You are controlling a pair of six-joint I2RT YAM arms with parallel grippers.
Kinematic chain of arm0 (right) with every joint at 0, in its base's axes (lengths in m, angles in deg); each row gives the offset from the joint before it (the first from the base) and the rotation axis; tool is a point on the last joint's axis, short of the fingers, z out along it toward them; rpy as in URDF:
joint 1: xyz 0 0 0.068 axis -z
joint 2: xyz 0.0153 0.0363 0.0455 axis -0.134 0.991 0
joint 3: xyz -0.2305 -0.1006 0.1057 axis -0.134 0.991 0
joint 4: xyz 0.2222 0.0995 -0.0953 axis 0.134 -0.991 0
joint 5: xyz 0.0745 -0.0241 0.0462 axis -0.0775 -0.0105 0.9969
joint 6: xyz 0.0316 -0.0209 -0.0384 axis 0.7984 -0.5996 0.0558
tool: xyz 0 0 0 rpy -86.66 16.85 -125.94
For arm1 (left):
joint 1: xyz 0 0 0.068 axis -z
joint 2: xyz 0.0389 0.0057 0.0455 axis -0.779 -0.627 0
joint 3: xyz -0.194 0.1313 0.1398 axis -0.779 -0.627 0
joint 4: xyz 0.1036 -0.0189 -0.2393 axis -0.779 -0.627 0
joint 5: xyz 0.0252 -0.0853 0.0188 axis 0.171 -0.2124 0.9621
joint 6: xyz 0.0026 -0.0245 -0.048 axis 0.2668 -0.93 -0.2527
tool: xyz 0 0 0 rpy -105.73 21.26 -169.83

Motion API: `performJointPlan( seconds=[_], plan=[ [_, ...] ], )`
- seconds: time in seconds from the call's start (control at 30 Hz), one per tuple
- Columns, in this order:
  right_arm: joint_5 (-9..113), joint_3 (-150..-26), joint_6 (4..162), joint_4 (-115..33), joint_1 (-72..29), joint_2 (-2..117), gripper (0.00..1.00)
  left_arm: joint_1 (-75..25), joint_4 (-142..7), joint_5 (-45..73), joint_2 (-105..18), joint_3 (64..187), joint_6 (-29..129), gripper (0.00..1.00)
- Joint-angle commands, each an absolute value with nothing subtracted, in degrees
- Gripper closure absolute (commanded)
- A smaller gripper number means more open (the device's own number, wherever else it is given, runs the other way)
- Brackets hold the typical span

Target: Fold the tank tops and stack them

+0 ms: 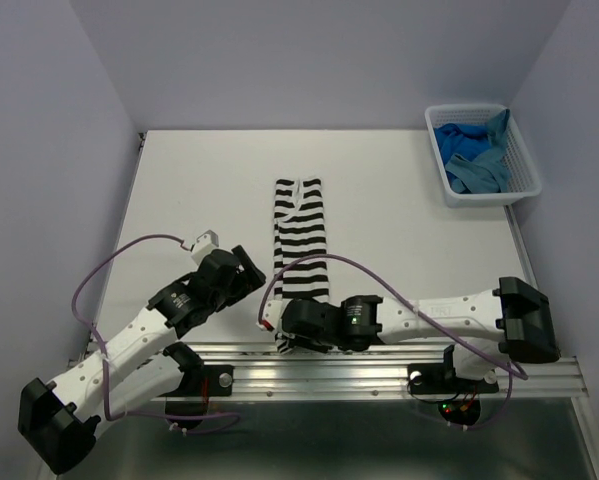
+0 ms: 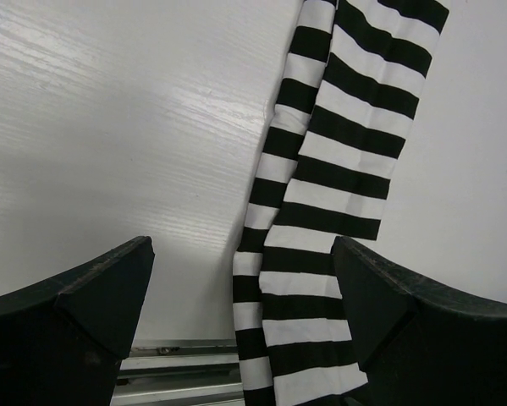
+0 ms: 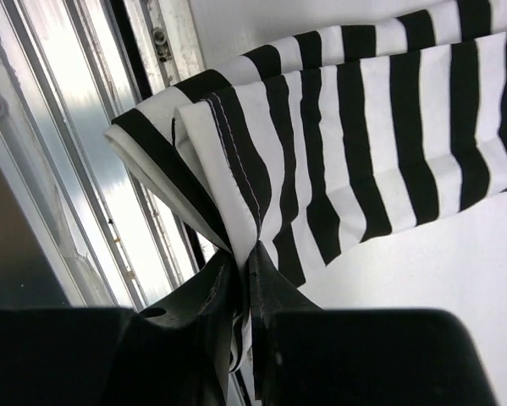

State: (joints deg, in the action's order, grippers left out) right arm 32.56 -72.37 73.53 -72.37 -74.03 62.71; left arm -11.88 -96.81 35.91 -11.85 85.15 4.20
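Two robot arms flank a black-and-white striped fabric tank top (image 1: 301,230), lying as a long narrow strip at the centre of the white table (image 1: 199,190). At lower centre the right gripper (image 3: 246,254) pinches the strip's near hem. Just left of it the left gripper (image 1: 244,272) hovers, fingers spread wide and empty. At upper right, blue fabric tops (image 1: 471,158) lie heaped in a white plastic lattice basket (image 1: 491,198).

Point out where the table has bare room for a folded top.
Bare table lies left of the striped tank top, and between it and the basket. Crowded: the near edge, where the left claw hovers beside its hem and the right claw pinches it.
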Motion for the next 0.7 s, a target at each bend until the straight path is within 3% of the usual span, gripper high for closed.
performJointPlan(
  seconds=[0.0,0.67],
  plan=[
    [29.7,-76.9,73.0,-75.1,-72.5,60.8,0.92,-12.1,-96.1,37.9,-13.1,88.4,5.9,0.01],
    [33.0,-93.3,54.8,-74.5,-49.3,73.9,0.89,-21.4,-95.1,37.7,-25.1,99.3,18.5,0.01]
  ],
)
